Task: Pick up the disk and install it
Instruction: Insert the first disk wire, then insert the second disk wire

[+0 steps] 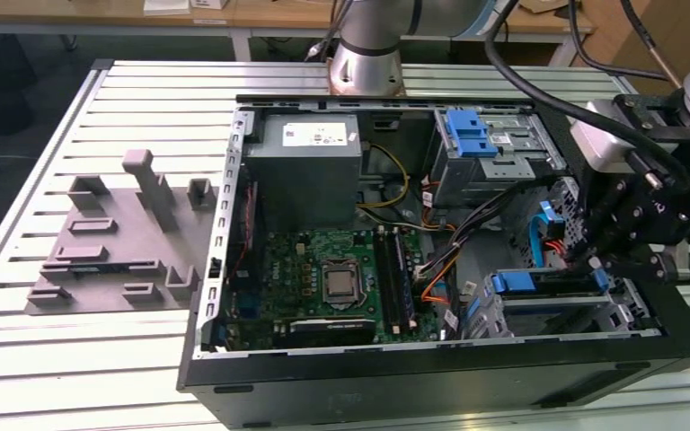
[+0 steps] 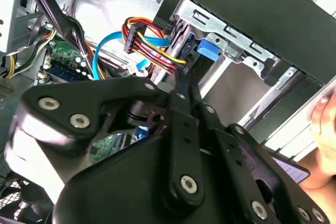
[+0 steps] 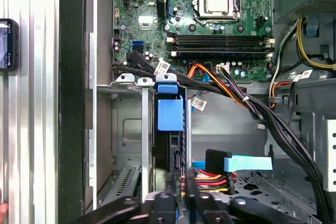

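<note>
While the arm leans over the open computer case (image 1: 441,382), its gripper (image 1: 593,262) hangs down inside the case, at the exterior view's right. It is right at the drive cage (image 1: 614,314) in the near corner of the case.

The disk (image 1: 546,285) sits in that cage. It stands on its thin edge between the metal walls. Its blue frame (image 3: 170,109) shows at the end that faces the green board (image 3: 210,30). In the second wrist view the blue frame (image 2: 207,50) pokes out just past the tip of the gripper (image 2: 181,85). In the first wrist view the gripper (image 3: 184,195) is just beside the dark side of the disk, close to a bunch of red, orange and yellow wires (image 3: 210,179). A flat light blue cable (image 3: 247,162) lies next to those wires.

I cannot tell if the jaws are apart, together or pinched on the disk, because the black arms of the gripper hide the tips.

A big grey box (image 1: 309,157) sits in the far part of the case. The case lies on a table (image 1: 69,368) made of pale slats. A grey plastic stand (image 1: 118,242) rests on the table, well apart from the gripper, at the exterior view's left.
</note>
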Tool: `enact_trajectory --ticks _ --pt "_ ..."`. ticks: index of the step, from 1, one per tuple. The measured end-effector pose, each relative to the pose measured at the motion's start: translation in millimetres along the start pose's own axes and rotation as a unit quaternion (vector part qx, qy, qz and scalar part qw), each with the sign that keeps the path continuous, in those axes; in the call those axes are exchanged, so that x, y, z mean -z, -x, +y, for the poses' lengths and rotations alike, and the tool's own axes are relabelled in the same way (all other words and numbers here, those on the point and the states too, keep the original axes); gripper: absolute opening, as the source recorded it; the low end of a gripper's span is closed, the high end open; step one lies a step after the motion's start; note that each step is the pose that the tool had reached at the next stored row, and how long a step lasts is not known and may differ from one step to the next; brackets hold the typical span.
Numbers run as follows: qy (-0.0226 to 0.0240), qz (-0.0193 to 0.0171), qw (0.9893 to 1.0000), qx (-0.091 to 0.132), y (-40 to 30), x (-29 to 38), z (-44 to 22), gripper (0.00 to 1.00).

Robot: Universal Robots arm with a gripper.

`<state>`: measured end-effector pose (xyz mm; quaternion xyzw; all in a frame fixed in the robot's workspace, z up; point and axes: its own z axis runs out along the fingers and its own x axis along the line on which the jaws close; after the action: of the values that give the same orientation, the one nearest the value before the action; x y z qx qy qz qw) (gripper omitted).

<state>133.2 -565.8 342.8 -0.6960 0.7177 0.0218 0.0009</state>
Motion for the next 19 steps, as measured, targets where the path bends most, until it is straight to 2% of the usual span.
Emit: enact_trajectory --ticks 2,19 --pt "0.0 0.0001 1.0 0.0 0.0 0.1 0.0 0.11" --pt "0.0 0.0002 1.0 0.0 0.0 0.7 1.3 0.11"
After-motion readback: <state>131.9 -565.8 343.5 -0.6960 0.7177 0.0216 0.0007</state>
